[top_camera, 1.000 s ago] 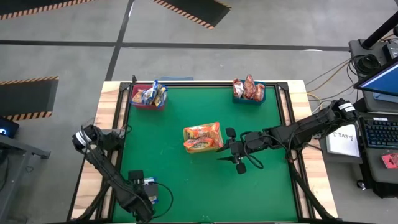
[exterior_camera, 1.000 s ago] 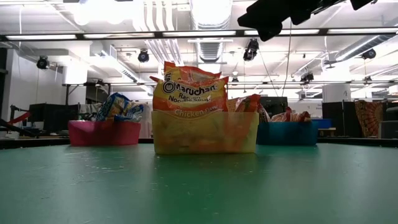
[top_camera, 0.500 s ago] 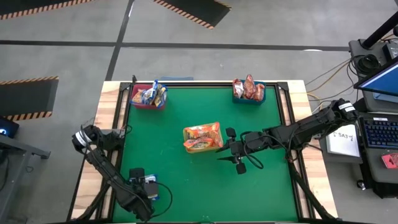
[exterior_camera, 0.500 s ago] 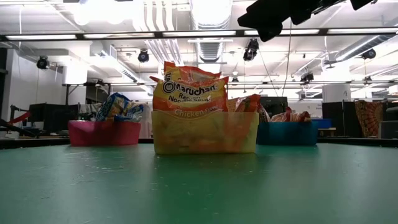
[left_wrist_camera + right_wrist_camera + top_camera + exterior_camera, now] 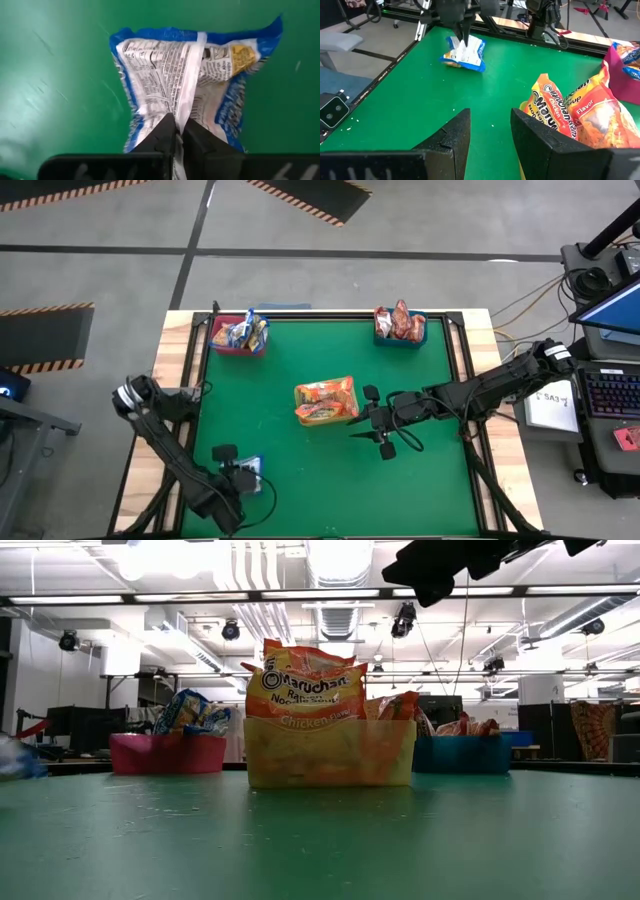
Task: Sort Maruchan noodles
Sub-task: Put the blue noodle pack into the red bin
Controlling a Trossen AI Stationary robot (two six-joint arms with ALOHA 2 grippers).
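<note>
A blue-and-white noodle packet (image 5: 165,85) sits near the table's near left corner (image 5: 253,470), back side up, and also shows in the right wrist view (image 5: 466,54). My left gripper (image 5: 179,135) is over it (image 5: 243,473), shut on it. Several orange packets (image 5: 305,690) stand in a yellow bin (image 5: 330,755) at the table's middle. My right gripper (image 5: 490,117) hovers just right of that bin (image 5: 358,420), open, with nothing between its fingers. My left gripper pinches the white back seam (image 5: 183,116) that runs down the middle of the packet, between its two fingers. The fingers point down from above (image 5: 462,37). The packet spreads out below them; whether its underside rests on the table I cannot tell.
A red bin (image 5: 225,346) with blue packets stands at the far left of the table, and a blue bin (image 5: 400,340) with red packets at the far right. Green tabletop lies open between the left gripper and the yellow bin.
My left gripper has shut on the blue packet and shifted a little toward the table's far edge with it. The packet's blue edge now shows at the left border of the low view, where it did not before.
</note>
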